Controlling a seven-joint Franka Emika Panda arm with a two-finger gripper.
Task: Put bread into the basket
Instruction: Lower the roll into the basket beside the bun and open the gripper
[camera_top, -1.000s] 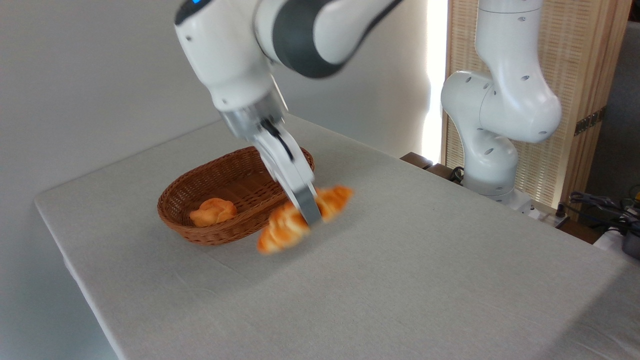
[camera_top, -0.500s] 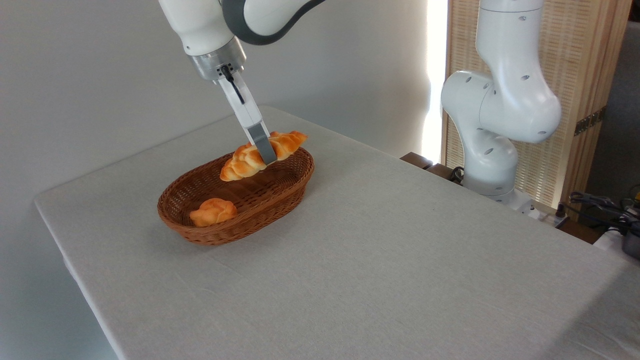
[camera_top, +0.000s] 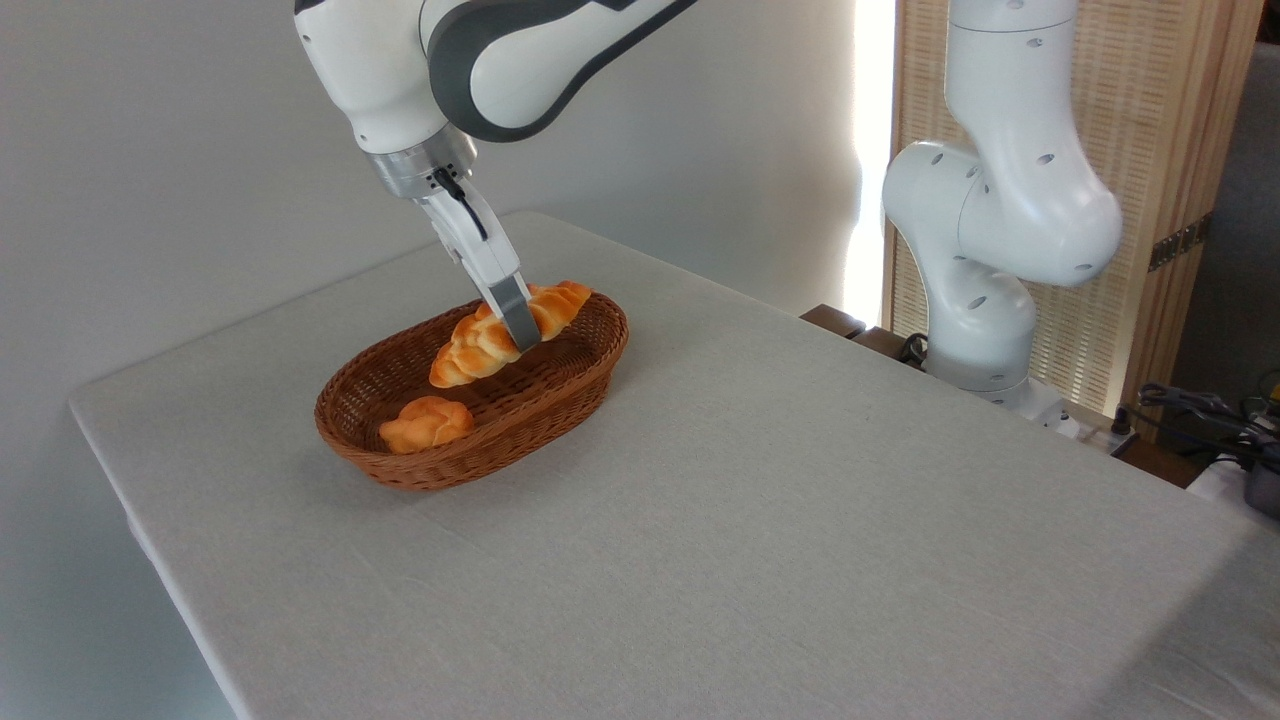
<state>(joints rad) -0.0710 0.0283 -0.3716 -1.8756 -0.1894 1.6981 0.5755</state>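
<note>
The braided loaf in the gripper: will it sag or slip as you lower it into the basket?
The bread probably stays stiff: both pointed ends stick out from the gripper without drooping. Its glossy crust may be slippery, so it could twist in the narrow pinch. Released over the basket, it likely settles flat rather than rolling.

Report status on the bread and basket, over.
End effector opening on braided bread. Bread held over the basket, tilted, not fully released. Small roll at the near end, clear of the drop.

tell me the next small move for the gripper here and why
Probably lower a little more, then finish opening. The gripper holds the braided loaf over the basket, seemingly at about rim height, with the small roll clear at the near end.
</note>
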